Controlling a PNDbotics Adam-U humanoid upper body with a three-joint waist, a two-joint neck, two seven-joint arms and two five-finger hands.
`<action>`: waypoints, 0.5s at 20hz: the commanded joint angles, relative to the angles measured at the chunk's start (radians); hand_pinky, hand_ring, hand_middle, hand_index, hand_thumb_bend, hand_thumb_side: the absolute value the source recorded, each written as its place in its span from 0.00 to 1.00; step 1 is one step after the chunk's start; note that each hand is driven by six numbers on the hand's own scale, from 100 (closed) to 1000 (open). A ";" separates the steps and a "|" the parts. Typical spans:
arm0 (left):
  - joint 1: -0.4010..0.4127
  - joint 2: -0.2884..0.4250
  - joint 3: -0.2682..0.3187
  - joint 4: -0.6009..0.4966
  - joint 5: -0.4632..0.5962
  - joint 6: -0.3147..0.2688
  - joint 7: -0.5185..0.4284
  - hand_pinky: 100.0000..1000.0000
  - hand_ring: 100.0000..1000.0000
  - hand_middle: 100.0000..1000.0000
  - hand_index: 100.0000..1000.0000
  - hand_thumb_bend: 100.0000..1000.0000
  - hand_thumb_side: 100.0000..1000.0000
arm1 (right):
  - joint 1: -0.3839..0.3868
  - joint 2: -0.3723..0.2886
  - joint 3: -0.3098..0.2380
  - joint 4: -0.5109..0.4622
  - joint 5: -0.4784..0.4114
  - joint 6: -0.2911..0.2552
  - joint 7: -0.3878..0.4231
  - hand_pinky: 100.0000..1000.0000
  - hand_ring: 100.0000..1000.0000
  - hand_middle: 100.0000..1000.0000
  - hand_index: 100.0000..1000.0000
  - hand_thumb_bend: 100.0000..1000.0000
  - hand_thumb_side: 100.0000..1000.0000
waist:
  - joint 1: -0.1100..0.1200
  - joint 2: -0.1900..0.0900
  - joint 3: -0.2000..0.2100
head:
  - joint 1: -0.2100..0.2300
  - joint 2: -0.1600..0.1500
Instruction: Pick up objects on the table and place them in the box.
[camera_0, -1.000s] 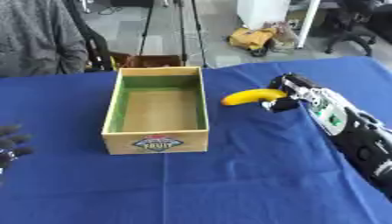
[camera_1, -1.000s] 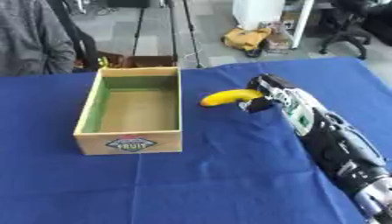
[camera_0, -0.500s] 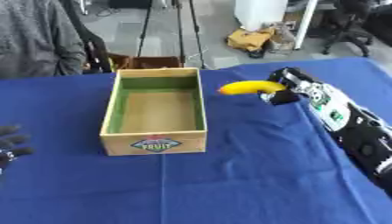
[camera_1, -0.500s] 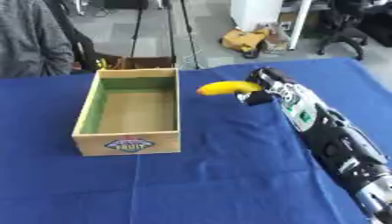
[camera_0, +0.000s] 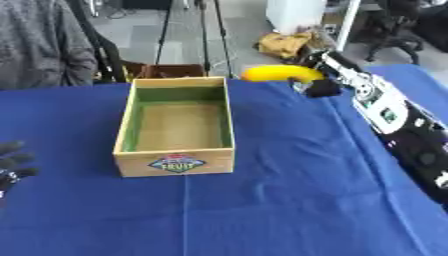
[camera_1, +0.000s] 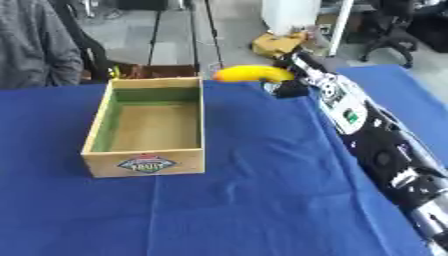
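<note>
A yellow banana (camera_0: 280, 74) hangs in the air above the table's far edge, just right of the box's far right corner. My right hand (camera_0: 320, 86) is shut on its right end, with the arm coming in from the lower right. The wooden box (camera_0: 178, 163) with a green inner lining and a fruit label on its front stands left of centre, with nothing showing inside it. My left hand (camera_0: 10, 162) rests at the left edge, fingers relaxed and holding nothing.
A blue cloth (camera_0: 289, 200) covers the table. Beyond the far edge are a person in a grey top, tripod legs (camera_0: 210, 35), a brown cardboard box (camera_0: 171, 70) on the floor and a yellow bag (camera_0: 287, 42).
My right hand has lifted the banana up and toward the far edge, now level with the box's far right corner. The left hand has stayed put.
</note>
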 joint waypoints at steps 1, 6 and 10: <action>-0.006 0.020 0.000 -0.016 0.006 0.000 -0.001 0.66 0.71 0.70 0.50 0.17 0.95 | -0.037 -0.031 0.009 -0.056 -0.024 0.004 0.008 0.48 0.42 0.50 0.61 0.08 0.32 | -0.001 -0.022 0.004 | -0.002 0.002; -0.006 0.016 -0.002 -0.017 0.007 0.001 -0.003 0.66 0.71 0.69 0.50 0.17 0.95 | -0.069 0.000 0.040 -0.073 -0.005 0.001 0.041 0.48 0.43 0.50 0.61 0.07 0.32 | -0.001 -0.022 0.021 | -0.011 0.005; -0.010 0.010 -0.005 -0.020 0.010 0.002 -0.005 0.66 0.71 0.69 0.50 0.17 0.94 | -0.088 0.028 0.060 -0.071 0.020 -0.009 0.063 0.49 0.43 0.50 0.61 0.08 0.32 | -0.001 -0.019 0.042 | -0.019 0.003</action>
